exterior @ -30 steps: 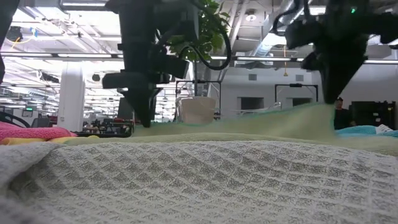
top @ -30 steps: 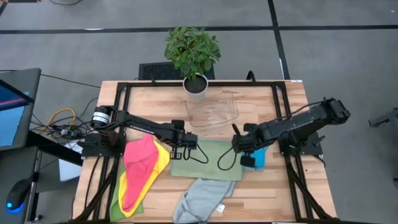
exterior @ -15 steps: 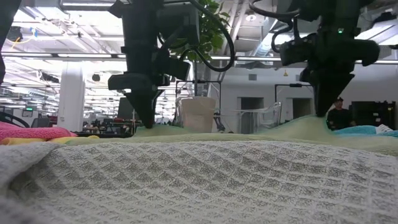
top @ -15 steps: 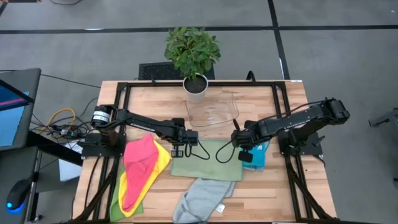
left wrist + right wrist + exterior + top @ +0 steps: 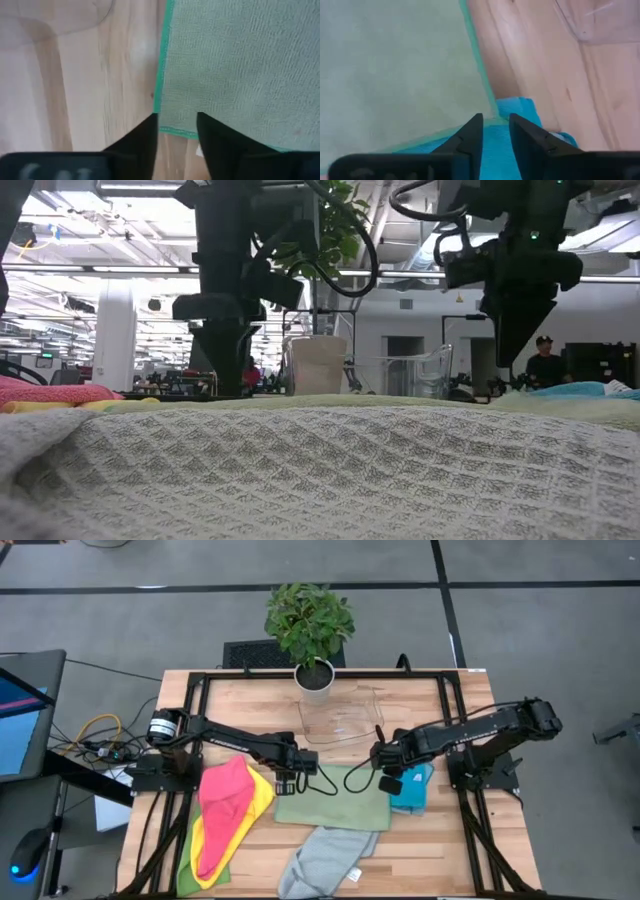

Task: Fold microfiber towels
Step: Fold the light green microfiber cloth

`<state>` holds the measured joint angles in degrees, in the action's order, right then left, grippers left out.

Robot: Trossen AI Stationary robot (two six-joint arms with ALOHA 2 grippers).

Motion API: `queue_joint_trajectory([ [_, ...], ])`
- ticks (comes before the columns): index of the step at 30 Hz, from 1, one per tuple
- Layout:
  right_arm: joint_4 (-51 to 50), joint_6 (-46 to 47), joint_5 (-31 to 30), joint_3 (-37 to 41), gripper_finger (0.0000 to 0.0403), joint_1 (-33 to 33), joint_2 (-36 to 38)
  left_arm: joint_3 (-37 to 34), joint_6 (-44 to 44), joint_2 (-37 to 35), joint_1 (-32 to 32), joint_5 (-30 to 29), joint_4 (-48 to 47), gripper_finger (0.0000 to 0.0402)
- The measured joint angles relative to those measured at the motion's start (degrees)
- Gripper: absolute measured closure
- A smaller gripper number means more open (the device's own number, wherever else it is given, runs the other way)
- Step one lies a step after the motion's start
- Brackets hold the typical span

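Mid-table (image 5: pixel 250 690) we see both grippers, left (image 5: pixel 290 783) and right (image 5: pixel 384 780), parted and empty above the green towel's (image 5: pixel 335 808) far corners.

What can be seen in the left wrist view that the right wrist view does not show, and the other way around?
Only the left wrist view shows the left pincer, open above one corner of the green towel. Only the right wrist view shows the right pincer, open, and the blue towel beneath the other green corner. Both show the green towel's teal edging, bare wooden table, and part of the clear tray.
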<state>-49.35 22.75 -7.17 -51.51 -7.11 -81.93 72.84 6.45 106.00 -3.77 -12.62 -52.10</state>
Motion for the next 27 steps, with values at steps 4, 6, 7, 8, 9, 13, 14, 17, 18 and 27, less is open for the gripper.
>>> queue_joint_trajectory([
  [4, 3.16, 3.96, 0.79, 0.00, 0.0266, -2.56, 1.56, 0.84, 5.56, -0.27, 0.02, -3.77, -2.89, 0.0217],
  [6, 7.01, 6.54, -0.02, 0.00, 0.0262, -5.47, 3.30, 2.01, 9.17, -1.40, 0.06, -4.97, -3.76, 0.0199],
  [7, 9.15, 7.99, -1.07, 0.00, 0.0261, -7.33, 4.33, 2.29, 10.34, -2.71, 0.06, -5.38, -3.73, 0.0193],
  [8, 11.69, 9.48, -2.36, -0.03, 0.0260, -9.40, 5.08, 2.35, 11.36, -4.53, -0.03, -5.38, -3.01, 0.0189],
  [9, 13.59, 10.94, -4.20, -0.07, 0.0260, -11.66, 5.64, 2.19, 12.43, -6.66, -0.25, -5.02, -1.58, 0.0186],
  [13, 16.48, 14.39, -9.75, -0.07, 0.0263, -22.16, 5.50, -1.85, 14.44, -16.37, -2.37, -1.60, 12.42, 0.0185],
  [14, 16.75, 14.76, -10.17, -0.07, 0.0264, -24.49, 4.81, -3.61, 14.41, -18.85, -3.25, -0.86, 17.79, 0.0186],
  [17, 20.61, 14.80, -9.84, -0.07, 0.0266, -30.78, 1.11, -10.95, 17.08, -24.67, -5.70, -0.89, 34.72, 0.0188],
  [18, 22.22, 14.83, -9.53, -0.07, 0.0266, -32.55, -0.43, -13.60, 18.43, -25.59, -6.40, -1.16, 40.12, 0.0188],
  [27, 25.45, 19.77, -9.24, 0.00, 0.0266, -39.74, -12.53, -27.33, 28.09, -26.21, -9.11, -1.52, 55.58, 0.0189],
])
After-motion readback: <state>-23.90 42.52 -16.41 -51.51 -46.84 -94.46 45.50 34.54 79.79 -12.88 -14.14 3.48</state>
